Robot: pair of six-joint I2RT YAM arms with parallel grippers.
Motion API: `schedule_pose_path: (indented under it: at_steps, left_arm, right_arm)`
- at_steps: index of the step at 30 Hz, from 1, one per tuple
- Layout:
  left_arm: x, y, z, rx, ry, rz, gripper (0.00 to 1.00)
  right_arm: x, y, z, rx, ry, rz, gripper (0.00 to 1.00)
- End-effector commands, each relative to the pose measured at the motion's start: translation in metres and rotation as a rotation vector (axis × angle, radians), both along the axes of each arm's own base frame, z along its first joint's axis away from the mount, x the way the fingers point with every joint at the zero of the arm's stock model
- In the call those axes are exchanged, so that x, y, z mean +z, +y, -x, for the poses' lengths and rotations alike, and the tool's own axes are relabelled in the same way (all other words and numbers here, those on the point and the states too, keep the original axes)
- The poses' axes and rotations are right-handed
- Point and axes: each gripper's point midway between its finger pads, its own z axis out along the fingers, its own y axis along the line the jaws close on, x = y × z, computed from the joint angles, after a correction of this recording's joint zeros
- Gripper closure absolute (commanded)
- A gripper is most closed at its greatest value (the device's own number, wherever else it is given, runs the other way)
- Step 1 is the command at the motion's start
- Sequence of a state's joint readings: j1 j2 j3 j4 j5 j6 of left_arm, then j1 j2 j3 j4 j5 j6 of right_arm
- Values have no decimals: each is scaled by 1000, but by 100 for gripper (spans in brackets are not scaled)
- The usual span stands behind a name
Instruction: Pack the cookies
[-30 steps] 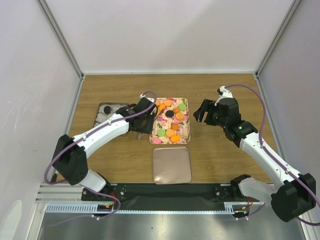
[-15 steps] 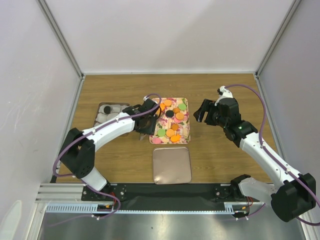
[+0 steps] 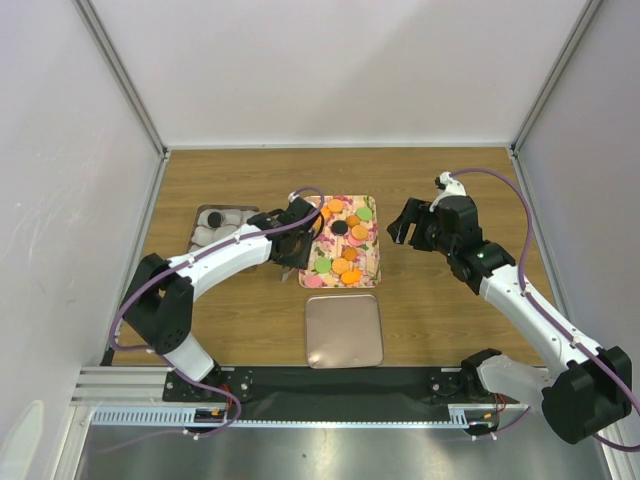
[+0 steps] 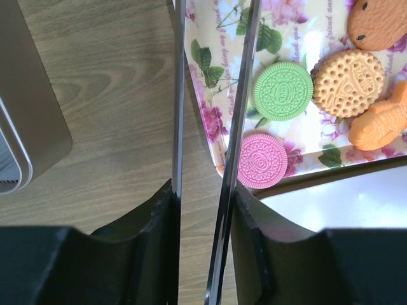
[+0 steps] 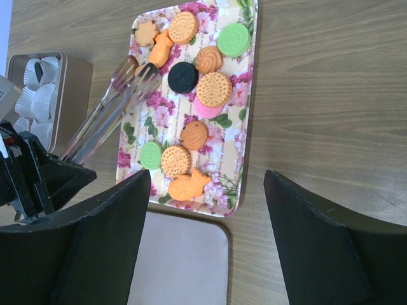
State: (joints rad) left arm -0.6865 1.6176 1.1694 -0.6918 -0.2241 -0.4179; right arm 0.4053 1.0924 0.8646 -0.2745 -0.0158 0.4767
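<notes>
The cookies (image 3: 342, 243) lie on a floral tray (image 3: 372, 272): orange, green, black and pink discs. My left gripper (image 3: 288, 248) is at the tray's left edge, shut on metal tongs (image 5: 108, 117) whose tips reach over the tray's far left part. In the left wrist view the gripper (image 4: 200, 197) holds the tongs' blades (image 4: 245, 76) slightly apart, with a green cookie (image 4: 283, 91) and a pink cookie (image 4: 256, 161) just to their right. My right gripper (image 3: 405, 228) hovers open and empty right of the tray; its view (image 5: 206, 184) shows the cookies (image 5: 213, 89) below.
A metal tin (image 3: 200, 212) with white paper cups stands left of the tray, also in the right wrist view (image 5: 19, 60). A plain square metal lid (image 3: 344, 330) lies in front of the tray. Grey walls enclose the table on three sides.
My left arm has moved down a little, its gripper closing on the tongs. The right arm has not moved.
</notes>
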Motion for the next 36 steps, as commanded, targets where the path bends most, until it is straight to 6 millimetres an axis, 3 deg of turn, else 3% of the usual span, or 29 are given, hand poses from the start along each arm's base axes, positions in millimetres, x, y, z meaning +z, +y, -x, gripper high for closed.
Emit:
schedule_pose_path:
  at_steps: [1, 15, 22, 28, 32, 36]
  left_arm:
    - [19, -10, -12, 3, -59, 34, 62]
    - [59, -6, -14, -6, -130, 76, 66]
    - [87, 15, -15, 41, -182, 104, 66]
    - [103, 74, -13, 167, -220, 94, 64]
    - [99, 117, -10, 255, -225, 83, 63]
    - [81, 147, -7, 317, -186, 84, 62]
  right_arm:
    - [11, 0, -5, 0, -36, -3, 22]
    - [10, 0, -5, -2, -33, -2, 22]
    - [11, 0, -5, -2, -36, -4, 22]
    - [10, 1, -5, 4, -32, -8, 22]
    - [10, 2, -5, 9, -29, -12, 22]
    - [9, 4, -5, 15, -25, -19, 22]
